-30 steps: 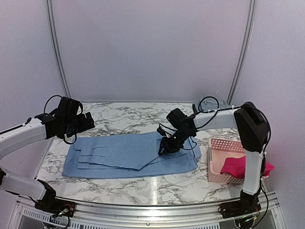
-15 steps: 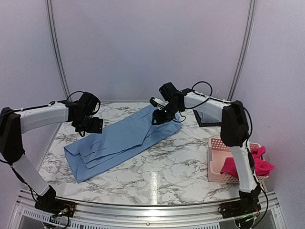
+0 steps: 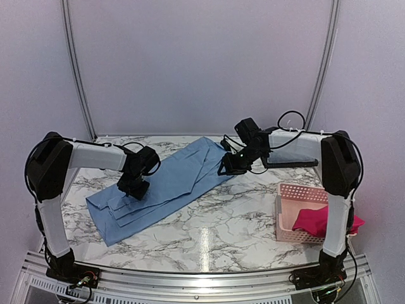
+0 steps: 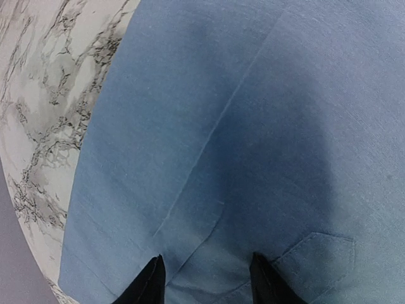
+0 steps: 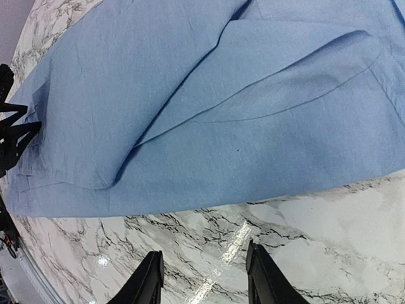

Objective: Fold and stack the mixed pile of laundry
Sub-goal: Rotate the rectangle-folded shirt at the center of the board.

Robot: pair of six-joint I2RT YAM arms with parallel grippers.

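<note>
On the bench (image 3: 215,221), the light blue shirt (image 3: 171,183) lies slanted as half a second ago; my left pincer (image 3: 133,189) has dropped onto its left part, jaws apart, and my right pincer (image 3: 228,169) (jaws apart, empty) has left its far corner. The magenta garment (image 3: 313,220) stays in the basket (image 3: 288,193).

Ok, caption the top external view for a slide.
Left gripper over light blue shirt, right gripper at its edge; magenta garment in basket.
</note>
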